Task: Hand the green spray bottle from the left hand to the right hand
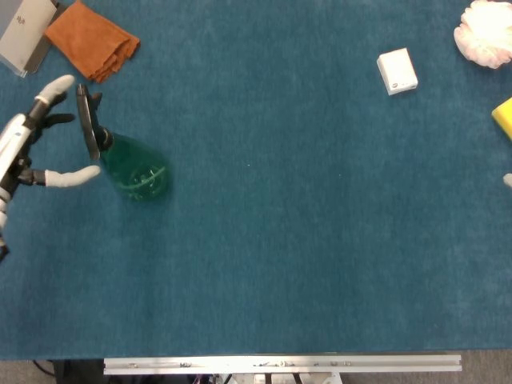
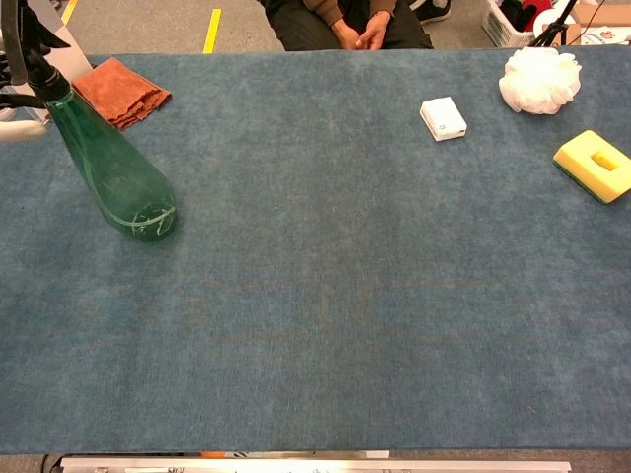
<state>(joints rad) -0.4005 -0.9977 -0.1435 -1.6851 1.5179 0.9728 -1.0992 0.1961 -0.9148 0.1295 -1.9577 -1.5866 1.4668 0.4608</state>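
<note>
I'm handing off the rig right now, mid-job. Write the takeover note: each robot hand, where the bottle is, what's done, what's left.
Left robot hand: open, fingers spread beside the black trigger head of the green teardrop-shaped plastic spray bottle; contact cannot be told, no grip yet.
Right robot hand: only a sliver shows at the right edge of the head view; state cannot be told.
Bottle: upright on the blue felt table, far left, near the folded orange cloth.
Done: nothing visible yet; the bottle has not been picked up.
Left: close the left hand on the bottle, lift it, carry it to centre, pass it to the right hand.
</note>
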